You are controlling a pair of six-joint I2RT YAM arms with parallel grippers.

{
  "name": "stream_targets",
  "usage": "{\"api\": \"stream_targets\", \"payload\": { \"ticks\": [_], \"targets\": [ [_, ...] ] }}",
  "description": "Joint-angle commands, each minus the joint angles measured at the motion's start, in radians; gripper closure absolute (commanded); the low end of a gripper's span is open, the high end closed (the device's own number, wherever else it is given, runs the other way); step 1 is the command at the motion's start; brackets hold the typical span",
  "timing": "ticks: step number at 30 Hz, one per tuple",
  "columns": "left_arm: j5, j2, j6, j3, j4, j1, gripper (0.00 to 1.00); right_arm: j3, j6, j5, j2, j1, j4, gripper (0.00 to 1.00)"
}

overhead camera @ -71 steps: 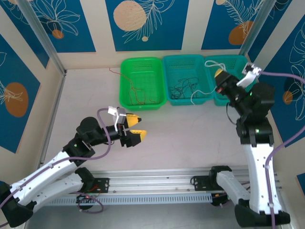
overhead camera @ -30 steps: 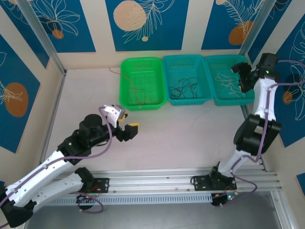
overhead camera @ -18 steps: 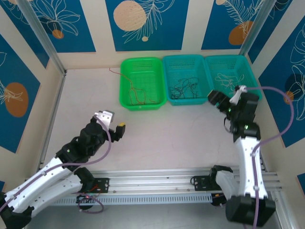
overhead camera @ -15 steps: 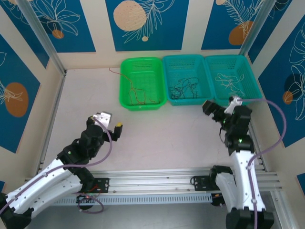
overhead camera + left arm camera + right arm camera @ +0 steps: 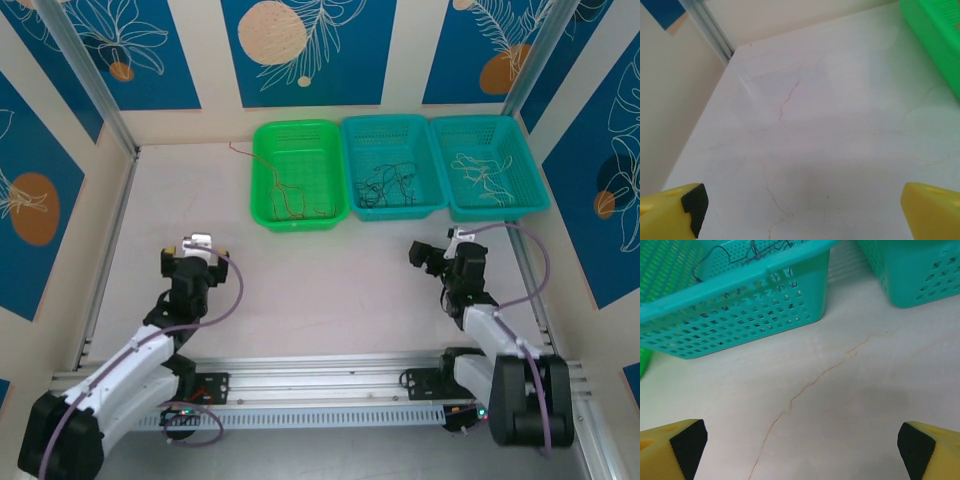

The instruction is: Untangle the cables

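Note:
The cables lie sorted in three baskets at the back. Red-orange strands (image 5: 290, 200) are in the green basket (image 5: 262, 180), with one end poking out over its back left corner. Black strands (image 5: 385, 183) (image 5: 752, 249) sit in the middle teal basket (image 5: 352, 165) (image 5: 740, 305). Whitish strands (image 5: 480, 170) rest in the right teal basket (image 5: 535, 175). My left gripper (image 5: 192, 262) (image 5: 802, 215) hangs low over bare table, open and holding nothing. My right gripper (image 5: 428, 253) (image 5: 802, 452) is open and holding nothing too, just in front of the middle basket.
The white marbled table (image 5: 330, 270) has thin reddish veins. Walls stand to the left and at the back, with metal posts at the corners. The green basket's corner (image 5: 935, 30) is far right of the left fingers. The right teal basket (image 5: 910, 270) is ahead right of the right gripper.
Both arms have folded back toward the near edge. The right gripper left the right basket, where the whitish cable it carried now lies. The left gripper swung left and lower.

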Motion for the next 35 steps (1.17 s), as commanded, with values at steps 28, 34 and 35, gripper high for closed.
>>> {"api": "stream_targets", "payload": {
  "ticks": [28, 34, 35],
  "targets": [
    [0.494, 0.721, -0.005, 0.101, 0.676, 0.299, 0.0, 0.153, -0.172, 0.01, 0.459, 0.061, 0.455, 0.01],
    [0.532, 0.723, 0.011, 0.112, 0.659, 0.299, 0.0, 0.148, -0.172, 0.013, 0.457, 0.062, 0.46, 0.01],
    [0.532, 0.723, 0.011, 0.112, 0.659, 0.299, 0.0, 0.148, -0.172, 0.013, 0.458, 0.063, 0.463, 0.01]
  ]
}}
